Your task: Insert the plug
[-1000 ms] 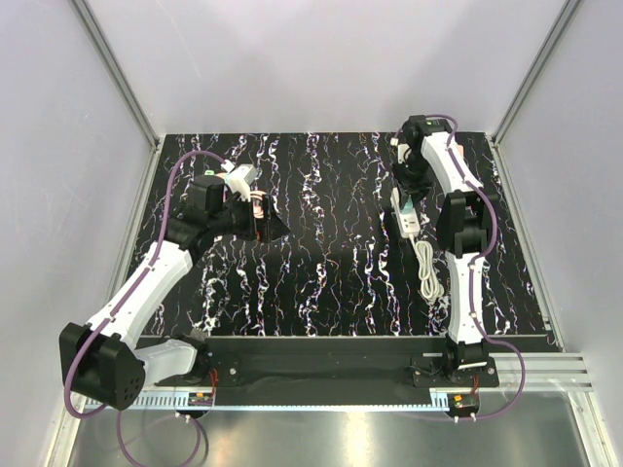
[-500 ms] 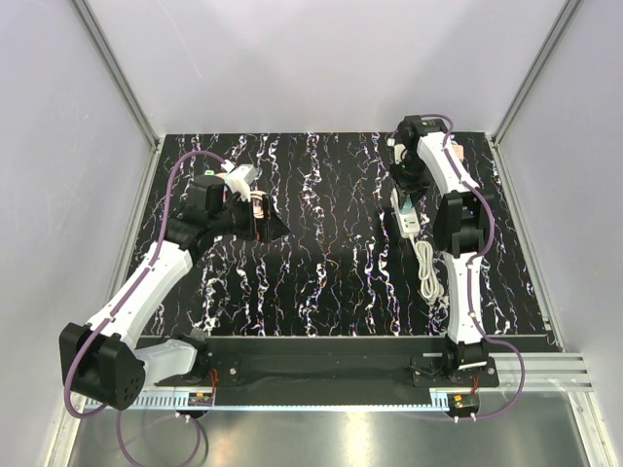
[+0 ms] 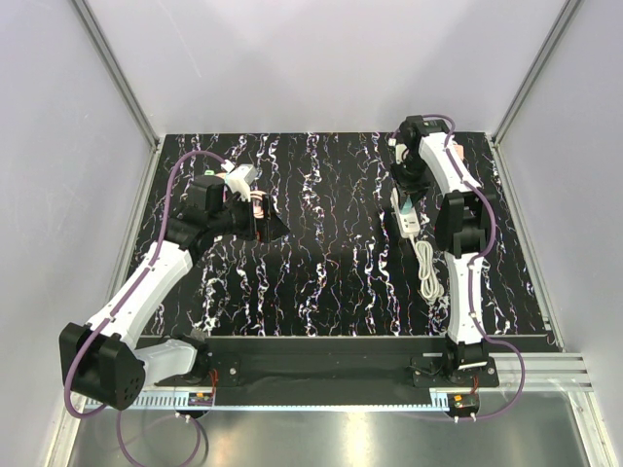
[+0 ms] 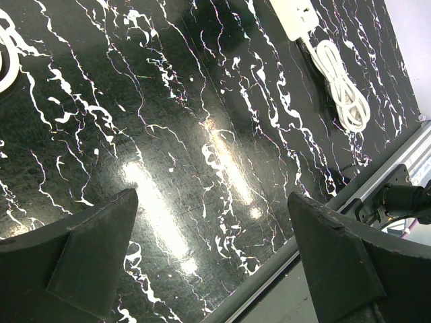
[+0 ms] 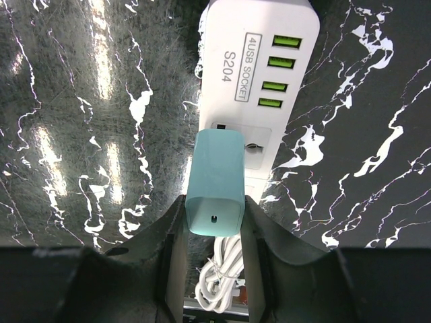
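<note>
Near the far right corner of the black marbled table (image 3: 321,282), the teal plug (image 5: 215,178) is clamped in the right gripper (image 5: 215,210) over the power strip (image 5: 259,67), which may be shoved aside by misaligned pins, the wide-spread left gripper (image 4: 212,202) steadying nothing.

The plug (image 5: 214,183) hides its prongs and part of the power strip (image 5: 262,20).

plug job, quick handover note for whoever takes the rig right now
Left gripper: open, empty, hanging far from the strip.
Right gripper: shut on the teal plug.
The plug is over the socket face of the white power strip, below its USB ports. The prongs are hidden, so seating is unconfirmed.
Left to do: press the plug home, check it, release.
</note>
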`<state>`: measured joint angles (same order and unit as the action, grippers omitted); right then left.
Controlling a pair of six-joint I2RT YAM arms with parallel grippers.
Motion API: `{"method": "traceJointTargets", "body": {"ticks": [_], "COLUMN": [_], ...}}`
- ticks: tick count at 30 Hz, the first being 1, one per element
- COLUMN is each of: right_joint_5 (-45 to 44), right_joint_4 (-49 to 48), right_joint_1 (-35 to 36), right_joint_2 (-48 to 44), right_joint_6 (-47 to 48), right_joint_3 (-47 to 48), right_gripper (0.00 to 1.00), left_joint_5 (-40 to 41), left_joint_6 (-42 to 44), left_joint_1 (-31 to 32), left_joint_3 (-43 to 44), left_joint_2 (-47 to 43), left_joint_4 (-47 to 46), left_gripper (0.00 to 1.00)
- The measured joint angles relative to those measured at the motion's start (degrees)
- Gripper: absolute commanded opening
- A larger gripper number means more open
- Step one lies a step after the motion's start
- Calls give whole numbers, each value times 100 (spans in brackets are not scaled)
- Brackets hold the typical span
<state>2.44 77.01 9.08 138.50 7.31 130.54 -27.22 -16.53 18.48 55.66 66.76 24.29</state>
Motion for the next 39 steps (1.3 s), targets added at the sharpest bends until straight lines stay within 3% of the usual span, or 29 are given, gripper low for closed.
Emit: {"method": "traceJointTargets", "body": {"ticks": [26, 29, 34, 39], "right_joint_5": [-17, -17, -39, -85], "right_joint_4": [455, 538, 625, 557], "right_joint_1": [13, 13, 20, 17], "right_joint_2": [553, 603, 645, 737], "right_joint_6": [197, 208, 203, 234], "right_joint_3": [852, 997, 1132, 1272], "right_gripper": [0, 8, 37, 56], "left_joint_5": [-186, -280, -291, -293], "left_joint_6": [-2, -2, 0, 0], "left_joint_1": [-210, -247, -260, -260], "left_joint_3": [0, 0, 0, 0], "left_joint_2": [177, 282, 295, 293], "left_joint_4": [-4, 0, -4, -9], "left_gripper": [99, 99, 99, 99]}}
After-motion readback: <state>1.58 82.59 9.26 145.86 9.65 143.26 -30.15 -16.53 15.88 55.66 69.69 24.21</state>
